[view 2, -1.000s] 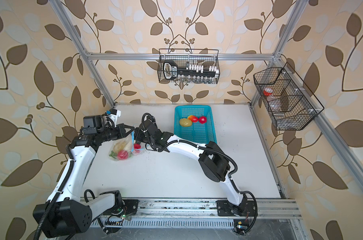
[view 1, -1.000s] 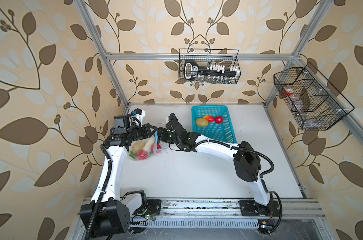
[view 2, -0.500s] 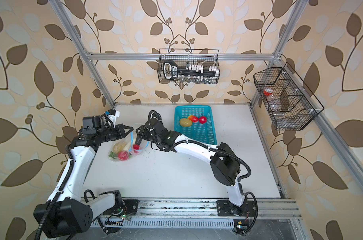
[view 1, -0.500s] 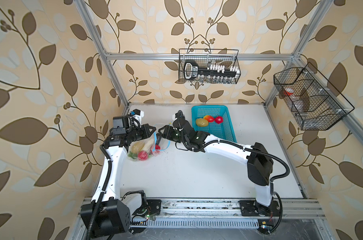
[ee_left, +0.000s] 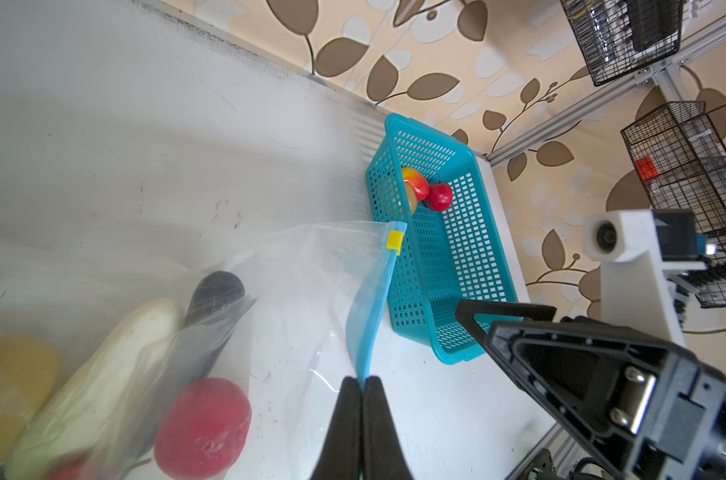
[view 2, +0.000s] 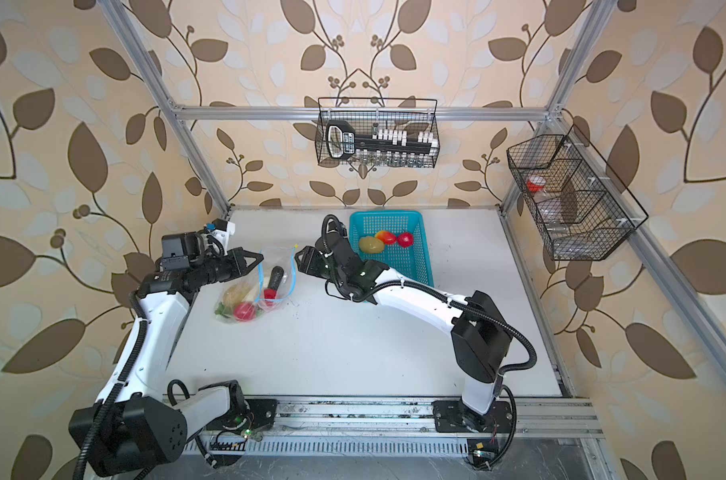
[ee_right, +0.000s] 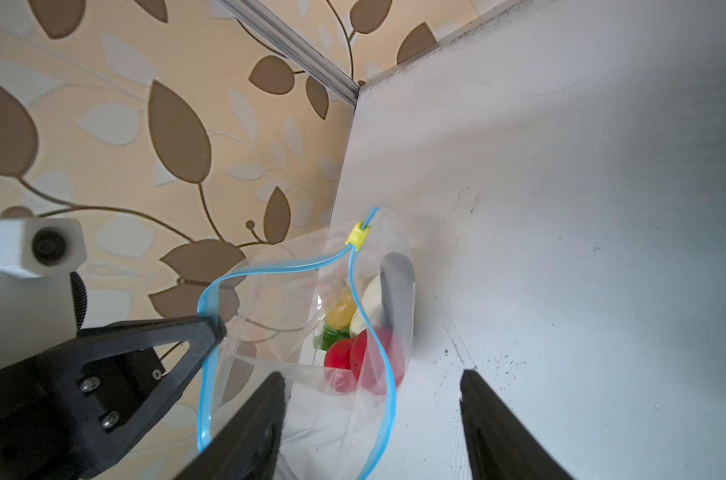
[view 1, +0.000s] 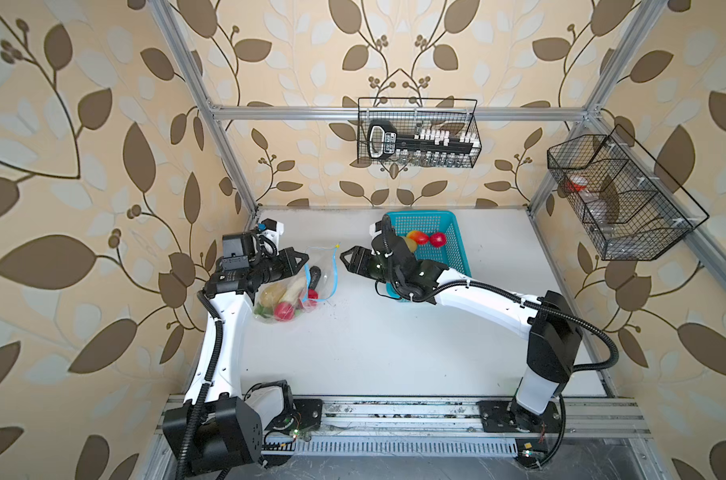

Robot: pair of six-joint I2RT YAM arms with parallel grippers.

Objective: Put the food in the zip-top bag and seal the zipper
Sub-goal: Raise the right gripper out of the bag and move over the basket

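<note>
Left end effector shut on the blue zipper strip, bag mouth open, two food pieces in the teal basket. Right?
No: three pieces lie in the teal basket, a yellowish one, a red-yellow fruit and a red fruit; a top view shows it. Left end effector is shut on the zipper strip, mouth open.

In the left wrist view a yellowish food item (ee_left: 16,365) and the white oblong vegetable (ee_left: 104,374) inside the zip-top bag (ee_left: 303,282) are blurred and run off the picture's edge. In a top view the right arm (view 1: 394,253) hides part of the potato (view 1: 412,247) in the turquoise basket (view 1: 460,249).
</note>
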